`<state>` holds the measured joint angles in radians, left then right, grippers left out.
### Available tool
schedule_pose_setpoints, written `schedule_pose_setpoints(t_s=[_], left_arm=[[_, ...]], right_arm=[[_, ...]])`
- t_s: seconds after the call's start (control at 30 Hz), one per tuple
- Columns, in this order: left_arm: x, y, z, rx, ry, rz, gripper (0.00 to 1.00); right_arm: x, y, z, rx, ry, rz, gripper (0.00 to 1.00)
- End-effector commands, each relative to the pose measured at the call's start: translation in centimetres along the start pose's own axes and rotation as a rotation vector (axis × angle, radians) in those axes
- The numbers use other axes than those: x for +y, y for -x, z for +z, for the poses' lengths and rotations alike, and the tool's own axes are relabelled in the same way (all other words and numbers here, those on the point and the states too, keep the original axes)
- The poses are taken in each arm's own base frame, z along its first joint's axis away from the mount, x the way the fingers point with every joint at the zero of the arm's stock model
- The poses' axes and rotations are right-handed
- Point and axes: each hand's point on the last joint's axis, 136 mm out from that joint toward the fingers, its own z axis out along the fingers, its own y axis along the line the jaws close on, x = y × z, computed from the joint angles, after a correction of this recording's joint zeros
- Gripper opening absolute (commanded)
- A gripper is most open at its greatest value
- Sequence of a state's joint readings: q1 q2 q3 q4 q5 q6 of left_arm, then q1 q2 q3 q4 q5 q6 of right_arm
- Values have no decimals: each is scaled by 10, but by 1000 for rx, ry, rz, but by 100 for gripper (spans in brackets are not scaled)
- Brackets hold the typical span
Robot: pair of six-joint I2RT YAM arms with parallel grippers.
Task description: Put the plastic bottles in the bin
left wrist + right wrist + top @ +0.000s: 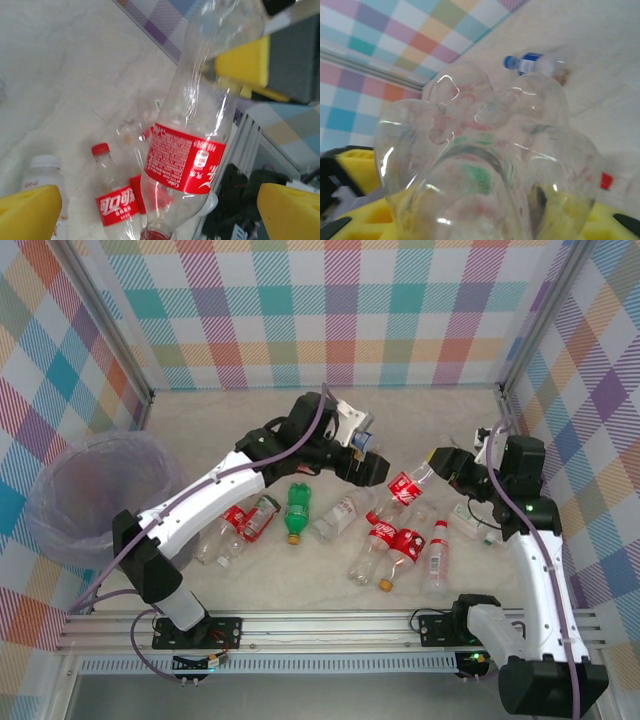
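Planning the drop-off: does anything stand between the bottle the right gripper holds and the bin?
Yes. The left arm stretches across the way between the red-labelled bottle in the right gripper and the bin.

The pale marbled table [230, 420] bears the bin [50, 530] at its left edge, well apart from the left gripper [378, 472]. Nearer the arm bases than both grippers, plastic bottles [340, 525] lie on their sides. A green bottle [297, 510] and two red-labelled bottles [248, 522] lie on the left gripper's side, with a clear bottle [340, 515] just below it. Three more red-labelled bottles [408, 542] and a pale bottle [472, 522] lie below the right gripper [442, 462]. A blue-capped bottle [535, 62] lies beyond the left gripper.
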<state>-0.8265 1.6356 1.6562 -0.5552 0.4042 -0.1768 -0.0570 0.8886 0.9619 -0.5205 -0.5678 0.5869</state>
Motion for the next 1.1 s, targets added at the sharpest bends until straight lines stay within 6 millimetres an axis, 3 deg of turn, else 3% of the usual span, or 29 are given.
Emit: schedule_pose_setpoints(t_s=[0.0,0.13,0.23,0.37,0.53,0.77,1.07], left_arm=[[-19,-16,3,84,-31,76,100],[-33,-25,14,119,-37,134,100],[-46,-21,18,81,-87,131,100],[-40,-20,22,88,-53,138,100],[-47,-23,33,108,-78,143,100],[-38,-28,45,122,-52,131,100],[-26,-31,42,106,6,147,66]], right_arm=[[32,2,-6,7,123,-50,44],[36,0,-3,23,141,-47,44],[43,-2,1,36,165,-58,43],[58,-6,3,49,200,-88,43],[63,-9,7,60,216,-92,43],[70,-15,13,87,252,-101,43],[67,-14,22,98,246,-93,43]])
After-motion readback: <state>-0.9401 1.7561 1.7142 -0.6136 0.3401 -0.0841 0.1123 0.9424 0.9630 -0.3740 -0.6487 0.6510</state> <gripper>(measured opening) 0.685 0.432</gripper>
